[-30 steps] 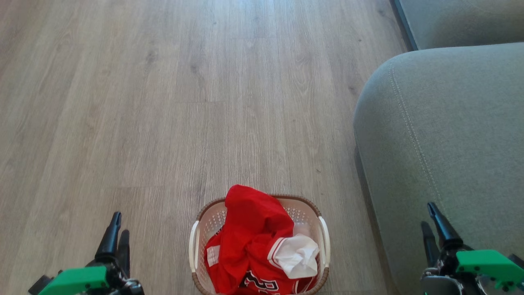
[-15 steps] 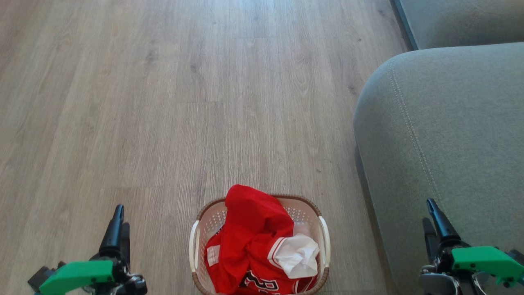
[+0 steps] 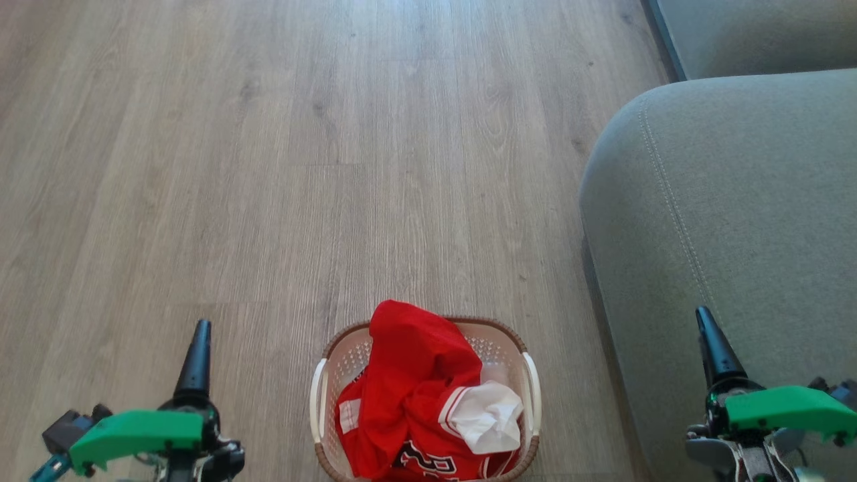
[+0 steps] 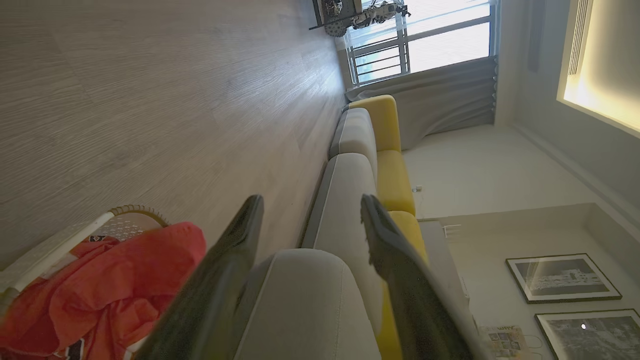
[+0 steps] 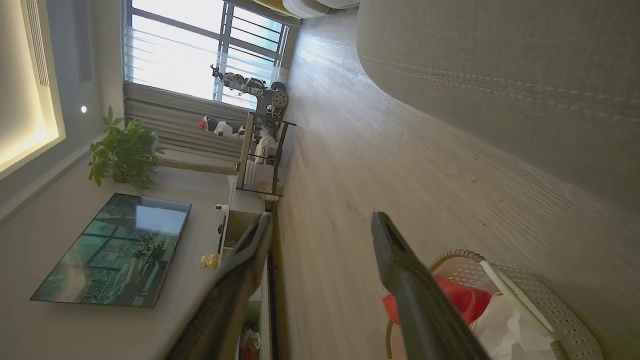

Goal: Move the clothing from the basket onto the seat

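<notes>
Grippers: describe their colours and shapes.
The left gripper and right gripper each have two long, dark, tapering fingers with blunt tips. A bright green angular cover caps each wrist, over dark metal parts; thin cables show at the right one.

The long, dark, two-fingered left gripper (image 3: 200, 329) and the matching right gripper (image 3: 703, 314) have each been carried further up the head view and rolled, so that two side-by-side fingers (image 3: 195, 368) are now seen as one, and more of the green plastic wrist housings (image 3: 137, 432) is exposed.
</notes>
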{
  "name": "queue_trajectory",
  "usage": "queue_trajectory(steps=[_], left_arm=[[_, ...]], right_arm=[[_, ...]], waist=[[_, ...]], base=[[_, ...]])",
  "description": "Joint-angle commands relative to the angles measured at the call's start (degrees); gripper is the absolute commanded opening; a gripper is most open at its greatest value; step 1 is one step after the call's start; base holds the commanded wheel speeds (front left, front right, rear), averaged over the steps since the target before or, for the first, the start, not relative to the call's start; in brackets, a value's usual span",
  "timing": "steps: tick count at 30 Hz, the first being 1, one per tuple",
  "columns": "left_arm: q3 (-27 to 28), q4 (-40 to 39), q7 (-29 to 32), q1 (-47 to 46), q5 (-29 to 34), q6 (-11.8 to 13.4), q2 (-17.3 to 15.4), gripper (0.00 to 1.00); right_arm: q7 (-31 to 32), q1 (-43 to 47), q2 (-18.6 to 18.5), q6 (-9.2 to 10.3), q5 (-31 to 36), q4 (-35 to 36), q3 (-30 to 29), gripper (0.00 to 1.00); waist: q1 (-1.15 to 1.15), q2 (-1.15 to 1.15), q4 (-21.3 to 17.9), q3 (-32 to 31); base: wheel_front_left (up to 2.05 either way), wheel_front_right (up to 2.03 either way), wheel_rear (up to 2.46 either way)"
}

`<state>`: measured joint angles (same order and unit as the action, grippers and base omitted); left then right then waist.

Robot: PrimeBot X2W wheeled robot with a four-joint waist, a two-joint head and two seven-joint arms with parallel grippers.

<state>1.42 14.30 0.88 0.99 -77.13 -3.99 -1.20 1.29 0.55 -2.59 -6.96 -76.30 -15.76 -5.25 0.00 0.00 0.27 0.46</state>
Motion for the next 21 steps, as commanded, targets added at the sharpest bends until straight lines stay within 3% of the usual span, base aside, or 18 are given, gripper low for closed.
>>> queue_trajectory(steps=[1,21], left_arm=[[0.0,-2.8,-0.7,-2.4,2.2,0.2,-0.5,1.00],[-3.3,-5.5,-3.9,-1.6,22.1,2.5,-0.7,1.00]], right_arm=[[-1.0,-2.7,-0.2,-0.16,2.1,2.7,0.5,1.00],[-4.2,-2.0,-0.2,-0.24,18.7,5.2,3.9,1.00]], waist=[[0.00,0.00,0.0,0.0],[0.00,0.00,0.4,0.3]], base=[[0.00,0.00,0.00],[0.00,0.00,0.00]])
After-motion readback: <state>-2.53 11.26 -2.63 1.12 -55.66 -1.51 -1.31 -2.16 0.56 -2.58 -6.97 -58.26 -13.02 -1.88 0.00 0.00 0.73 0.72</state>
